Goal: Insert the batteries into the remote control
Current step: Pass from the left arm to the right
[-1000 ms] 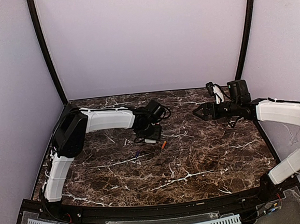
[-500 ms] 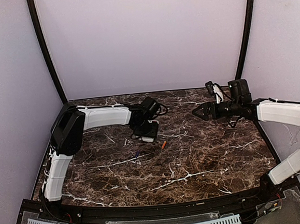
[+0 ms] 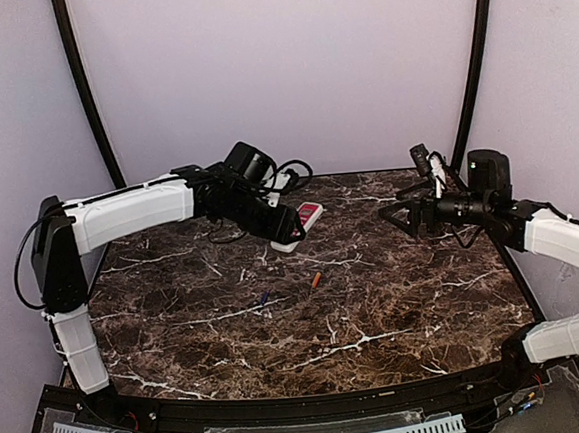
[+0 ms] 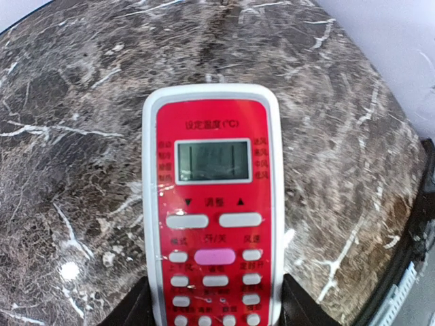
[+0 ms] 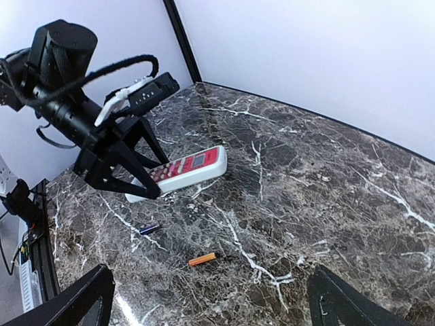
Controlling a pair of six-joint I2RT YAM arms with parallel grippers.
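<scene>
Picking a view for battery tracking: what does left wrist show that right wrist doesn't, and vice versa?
Left wrist only: readable display and button labels on the remote control. Right wrist only: the orange battery and blue battery, lying apart. Both: the table, and the remote control, red face showing, gripped by the left fingers.

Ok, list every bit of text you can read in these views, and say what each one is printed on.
"设定温度(°C)": red face of the remote control, above its display.
"调整": same face, between the down and up arrows below the display.
"开/关": above the pink button.
Too blurred to read: the small labels beside the display and those on the lower buttons.
Top and right wrist views: no legible text.
</scene>
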